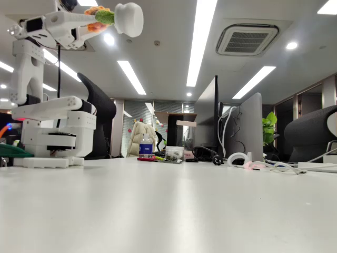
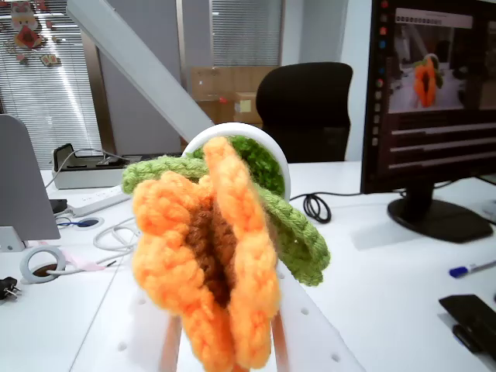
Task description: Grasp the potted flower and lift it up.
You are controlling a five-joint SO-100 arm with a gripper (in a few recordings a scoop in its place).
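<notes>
In the fixed view the white arm is raised high at the top left, and its gripper is shut on the potted flower. The plant hangs well above the table, lying on its side with the round white pot pointing right and the orange petals toward the wrist. The wrist view is close on the same flower: orange petals pressed together around a brown centre, green leaves and the white pot rim behind. A white bar behind the pot slants down from the upper left. Both white jaws reach in from the bottom, under the flower.
In the fixed view a water bottle, small clutter, cables and two monitors seen from behind stand at the table's far side. A black chair is behind the arm's base. In the wrist view there is a lit monitor, a cable and a pen.
</notes>
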